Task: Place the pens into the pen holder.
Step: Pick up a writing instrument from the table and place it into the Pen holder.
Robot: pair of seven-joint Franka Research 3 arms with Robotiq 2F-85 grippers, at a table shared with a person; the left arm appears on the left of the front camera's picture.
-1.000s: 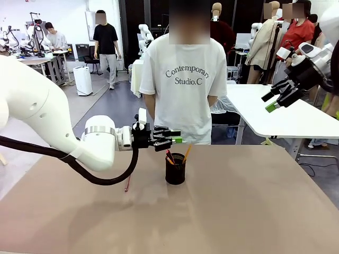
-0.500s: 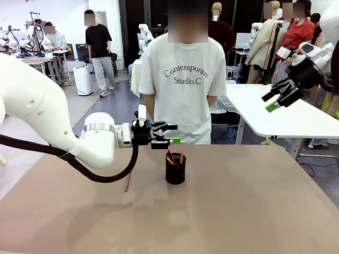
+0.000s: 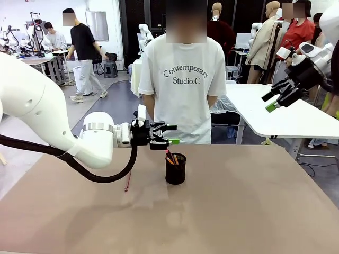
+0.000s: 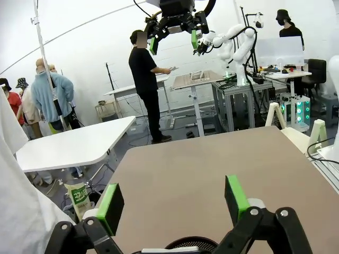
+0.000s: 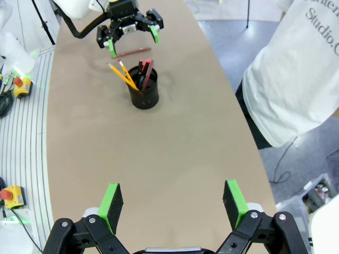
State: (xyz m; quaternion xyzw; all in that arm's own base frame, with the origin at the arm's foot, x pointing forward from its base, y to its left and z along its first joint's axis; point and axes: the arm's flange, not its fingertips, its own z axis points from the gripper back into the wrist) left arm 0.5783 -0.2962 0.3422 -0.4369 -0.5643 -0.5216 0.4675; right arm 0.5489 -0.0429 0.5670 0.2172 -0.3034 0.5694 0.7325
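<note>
Left gripper point(image 3: 170, 134): I see it has just let go of the yellow pen point(image 5: 121, 71); jaws spread, empty, just left of the pen holder point(image 3: 175, 172).
In holder: yellow pen and pinkish-red pen point(image 5: 146, 67), leaning.
Left to do: reddish-brown pen point(image 3: 127, 183) lies on the table point(image 3: 254, 201); likely my next pick.
Right gripper point(image 3: 270, 102): spread, empty, parked high.

The surface point(image 3: 254, 201) is brown, smooth and matt, with no shine. The pen holder point(image 3: 175, 173) is a black net, like thin metal wire, and looks dull. The pens point(image 5: 123, 75) in it look like smooth painted wood, and so does the reddish pen point(image 5: 133, 52). The left arm point(image 3: 32, 100) has a white, shiny plastic shell and a bright metal ring point(image 3: 98, 128). Its cable point(image 3: 103, 181) is black and looks like rubber. The left pincer point(image 3: 172, 134) is matt black, with green pads point(image 4: 110, 207) that look soft. The person's shirt point(image 3: 183, 100) is white cloth.
</note>
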